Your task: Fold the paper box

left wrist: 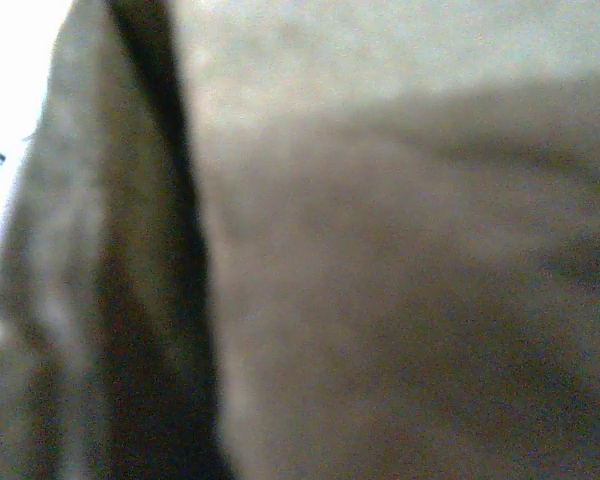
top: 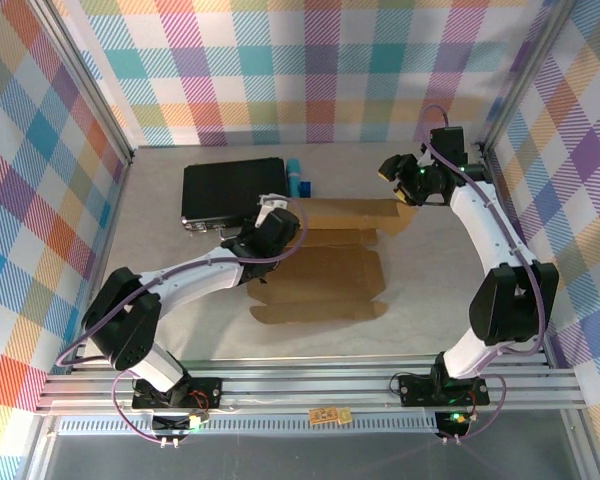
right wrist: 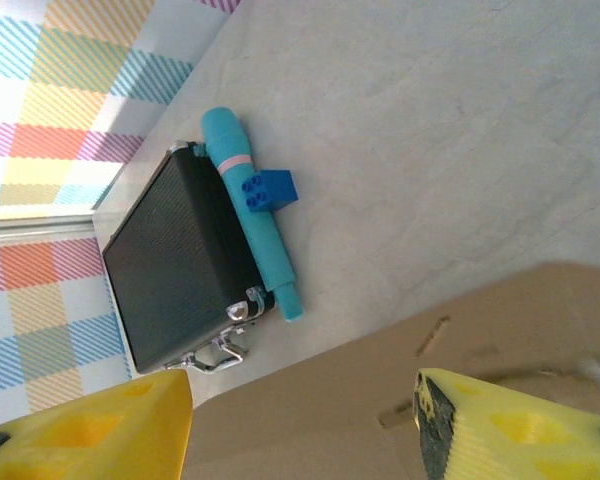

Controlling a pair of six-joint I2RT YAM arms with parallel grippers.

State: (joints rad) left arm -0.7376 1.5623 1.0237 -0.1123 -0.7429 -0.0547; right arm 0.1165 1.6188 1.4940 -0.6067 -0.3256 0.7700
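**Fingers at both ends of the paper box's far flap**

The right fingers [right wrist: 500, 430], yellow, stand spread wide at the bottom of the wrist view. Brown cardboard lies between and beyond them, and nothing is pinched. In the overhead view they hover right of centre, at the right end of the far flap. The left fingers [top: 270, 207] are pressed together at the sheet's upper left corner. Their own camera is blurred by cardboard very close, so whether a flap is caught between them cannot be told.

The paper box [top: 325, 268] is mid-frame, with the pale surface [top: 420, 300] around it. It is a die-cut sheet, mostly flat, with narrow flaps along its far and near edges.

The step in hand looks like raising the far flap. Doing it well would mean closing on the flap's free edge and turning it about its crease, while the other arm pins the main panel so the sheet cannot slide or twist.

A black case [top: 230, 190] sits at upper left, just beyond the left fingers. A teal marker [right wrist: 255, 215] lies along its side, with a blue brick [right wrist: 267, 190] against it. Both are near the far flap, so a sheet pushed away could knock them.
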